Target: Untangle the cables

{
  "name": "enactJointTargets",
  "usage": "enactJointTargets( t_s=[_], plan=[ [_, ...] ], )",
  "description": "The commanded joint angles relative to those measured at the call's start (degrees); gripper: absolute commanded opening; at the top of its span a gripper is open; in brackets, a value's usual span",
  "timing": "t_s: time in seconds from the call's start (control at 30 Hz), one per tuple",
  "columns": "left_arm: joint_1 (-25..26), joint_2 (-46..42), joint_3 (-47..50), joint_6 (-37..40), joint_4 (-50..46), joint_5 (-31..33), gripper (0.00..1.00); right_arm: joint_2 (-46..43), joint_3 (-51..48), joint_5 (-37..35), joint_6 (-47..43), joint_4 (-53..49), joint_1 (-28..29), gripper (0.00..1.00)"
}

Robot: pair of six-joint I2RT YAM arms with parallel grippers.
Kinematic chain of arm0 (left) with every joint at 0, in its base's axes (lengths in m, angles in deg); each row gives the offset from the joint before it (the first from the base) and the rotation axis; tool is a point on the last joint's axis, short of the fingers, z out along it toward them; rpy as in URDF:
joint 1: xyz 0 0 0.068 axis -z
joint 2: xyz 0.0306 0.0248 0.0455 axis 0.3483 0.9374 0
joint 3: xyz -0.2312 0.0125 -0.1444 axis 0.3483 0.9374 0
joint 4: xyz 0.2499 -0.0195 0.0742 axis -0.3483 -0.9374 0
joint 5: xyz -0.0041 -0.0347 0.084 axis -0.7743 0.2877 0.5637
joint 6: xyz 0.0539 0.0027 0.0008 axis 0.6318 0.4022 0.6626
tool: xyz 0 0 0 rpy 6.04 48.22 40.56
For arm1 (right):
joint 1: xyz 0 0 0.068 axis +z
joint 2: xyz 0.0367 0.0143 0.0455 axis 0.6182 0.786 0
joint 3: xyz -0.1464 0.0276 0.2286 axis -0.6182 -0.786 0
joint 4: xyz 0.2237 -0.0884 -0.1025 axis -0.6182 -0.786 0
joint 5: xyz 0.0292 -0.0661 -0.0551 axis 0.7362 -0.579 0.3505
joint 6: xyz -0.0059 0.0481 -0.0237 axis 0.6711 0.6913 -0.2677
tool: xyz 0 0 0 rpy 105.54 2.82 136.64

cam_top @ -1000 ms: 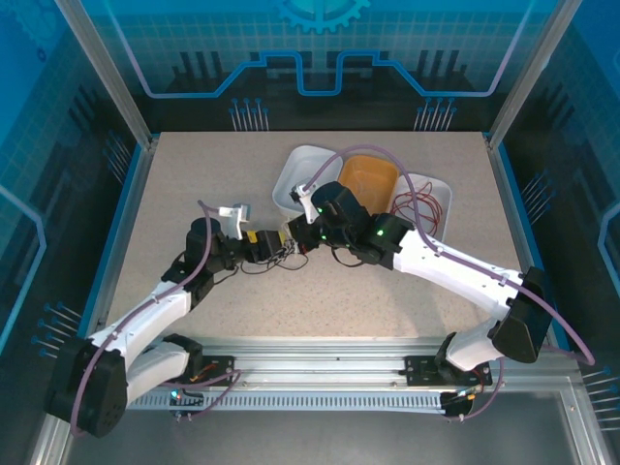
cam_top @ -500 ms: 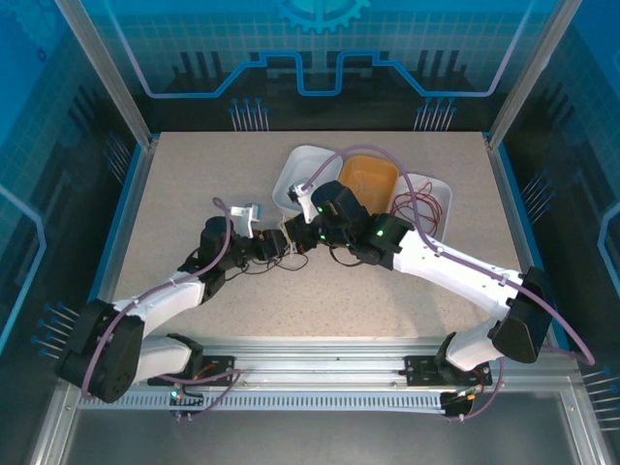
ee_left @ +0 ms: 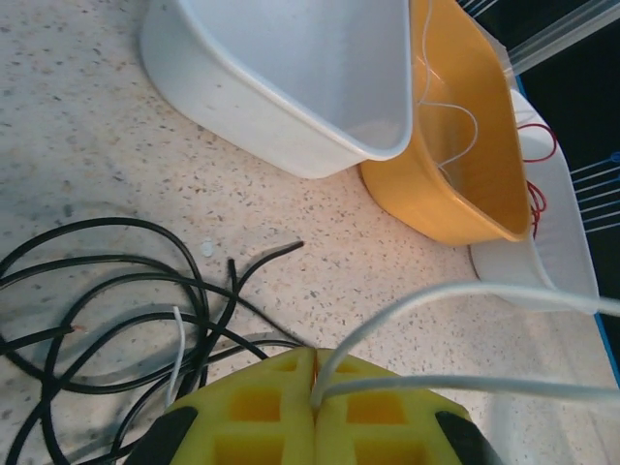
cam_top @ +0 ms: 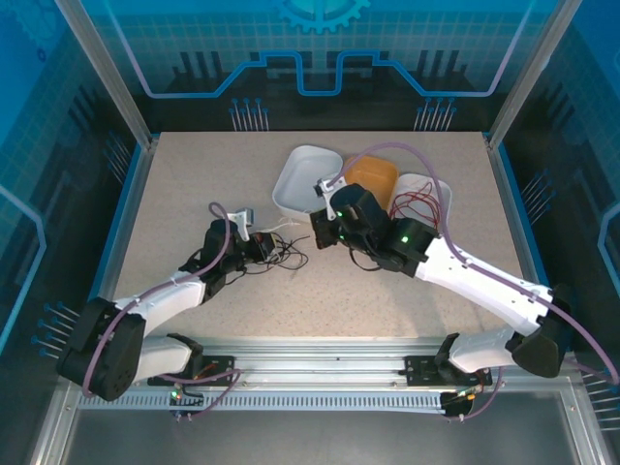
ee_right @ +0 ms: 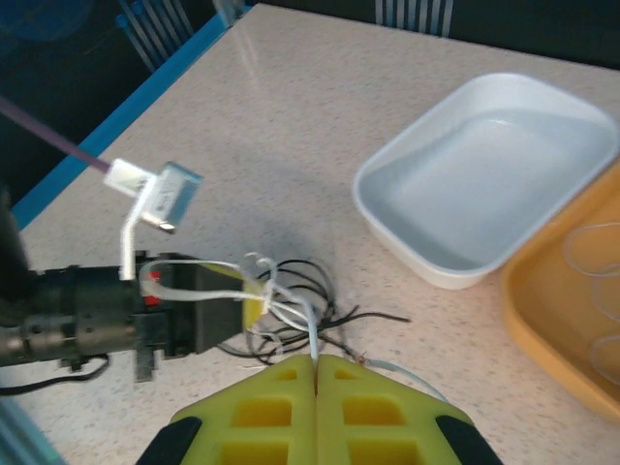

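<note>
Left gripper [ee_left: 315, 392] is closed tight on the white cable [ee_left: 504, 385]; right gripper [ee_right: 315, 373] pinches it likewise. Its long axis runs gripper to gripper. Black cables [ee_left: 116, 320] lie looped on the table [ee_left: 77, 145] beside the left gripper.

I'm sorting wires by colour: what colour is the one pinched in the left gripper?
White. The cable shows best in the left wrist view.
</note>
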Motion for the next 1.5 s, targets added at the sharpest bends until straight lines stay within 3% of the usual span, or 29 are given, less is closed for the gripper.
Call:
enactJointTargets(
  t_s=[0.0, 0.37, 0.6, 0.7, 0.83, 1.07, 1.47],
  plan=[
    [-0.21, -2.47, 1.27, -0.65, -4.19, 4.16, 0.00, -4.40, -1.91, -5.80, 2.02, -1.93, -1.76, 0.00],
    [-1.34, -4.66, 2.02, -0.90, -8.40, 7.19, 0.00, -15.51, -5.42, -6.86, 3.23, -4.27, -6.52, 0.00],
    [-1.98, -5.47, 1.25, 0.45, -9.60, 6.38, 0.00, -14.74, -5.02, -3.09, 3.70, -5.97, -7.96, 0.00],
    [-1.97, -6.36, 0.67, 1.79, -9.51, 3.79, 0.04, -11.16, -4.60, 1.19, 3.55, -5.68, -7.90, 0.00],
    [-1.97, -8.25, 0.10, 2.26, -9.60, 1.76, 0.11, -3.16, -3.24, 10.76, 2.76, -4.07, -7.97, 0.15],
    [-1.97, -10.13, 0.53, 3.29, -9.07, -0.41, 0.10, 11.30, -3.83, 27.87, 1.57, 7.33, -7.73, 0.25],
    [-1.97, -11.88, 1.39, 4.56, -9.43, -1.53, 0.09, 25.95, 2.73, 34.59, -0.44, 10.91, -8.04, 0.27]
  ],
)
